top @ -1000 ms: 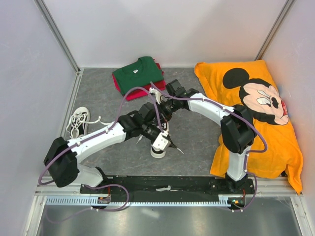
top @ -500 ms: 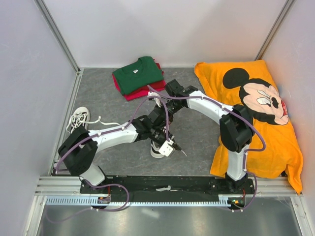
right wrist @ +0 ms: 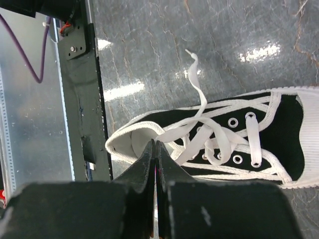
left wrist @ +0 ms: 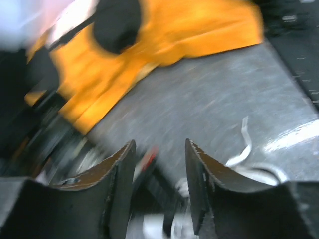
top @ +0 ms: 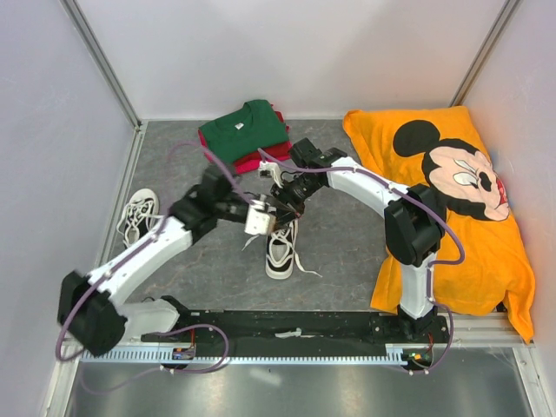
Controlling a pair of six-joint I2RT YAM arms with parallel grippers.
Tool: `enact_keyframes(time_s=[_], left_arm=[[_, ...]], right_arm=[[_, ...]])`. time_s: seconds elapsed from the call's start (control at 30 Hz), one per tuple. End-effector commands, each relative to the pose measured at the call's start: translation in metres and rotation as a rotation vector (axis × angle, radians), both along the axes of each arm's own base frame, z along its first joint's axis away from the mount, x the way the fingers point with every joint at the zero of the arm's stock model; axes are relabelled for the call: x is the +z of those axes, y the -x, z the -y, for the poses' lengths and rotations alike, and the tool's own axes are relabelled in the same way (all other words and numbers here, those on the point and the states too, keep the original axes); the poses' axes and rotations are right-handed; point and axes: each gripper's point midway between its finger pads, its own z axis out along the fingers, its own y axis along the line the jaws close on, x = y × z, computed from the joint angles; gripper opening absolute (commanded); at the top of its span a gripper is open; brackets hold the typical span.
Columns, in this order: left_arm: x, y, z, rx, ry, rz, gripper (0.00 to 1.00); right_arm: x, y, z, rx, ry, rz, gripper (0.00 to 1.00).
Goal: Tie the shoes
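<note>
One of the shoes (top: 281, 250) lies mid-table with its heel toward the arms. It is white-trimmed with dark canvas (right wrist: 286, 127) and loose white laces (right wrist: 199, 128). The other shoe (top: 137, 215) lies by the left wall. My right gripper (top: 283, 198) hovers over the middle shoe's toe end. Its jaws (right wrist: 155, 144) are shut, with a lace strand pinched at the tips. My left gripper (top: 268, 215) hangs just left of the right one, above the shoe's left side. The left wrist view is blurred and shows this gripper (left wrist: 159, 144) open, nothing between its fingers.
A folded green shirt (top: 243, 130) lies on red ones (top: 261, 162) at the back. An orange Mickey Mouse cloth (top: 452, 191) covers the right side. The black base rail (top: 295, 326) runs along the near edge. White walls close three sides.
My left gripper has opened and swung from the shoe's heel end up and to the left. The right gripper stays shut near the toe, barely moved.
</note>
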Motion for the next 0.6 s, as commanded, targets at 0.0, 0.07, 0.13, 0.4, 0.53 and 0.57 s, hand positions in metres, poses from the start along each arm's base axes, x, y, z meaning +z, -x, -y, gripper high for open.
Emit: enact_keyframes(time_s=[0.0,0.07,0.13,0.4,0.53,0.57], left_arm=[[0.005,-0.027,-0.056,0.279,0.045,-0.19,0.5],[-0.008,-0.037,-0.074,0.379,0.059,-0.264,0.49],[-0.017,-0.045,-0.092,0.455,0.065,-0.314,0.49],[-0.054,-0.039,-0.101,0.472,0.068,-0.444,0.38],[-0.07,-0.035,-0.097,0.43,0.061,-0.476,0.41],[-0.072,-0.036,-0.096,0.427,0.061,-0.479,0.44]], right_arm=[[0.019,-0.007,-0.015,0.0,-0.078,0.008,0.01],[0.02,-0.006,-0.019,-0.004,-0.081,0.006,0.01],[0.021,-0.007,-0.024,-0.019,-0.081,0.007,0.01],[0.018,-0.01,-0.04,-0.068,-0.088,-0.031,0.01],[0.022,-0.013,-0.045,-0.094,-0.106,-0.04,0.01],[0.023,-0.012,-0.046,-0.097,-0.107,-0.048,0.02]])
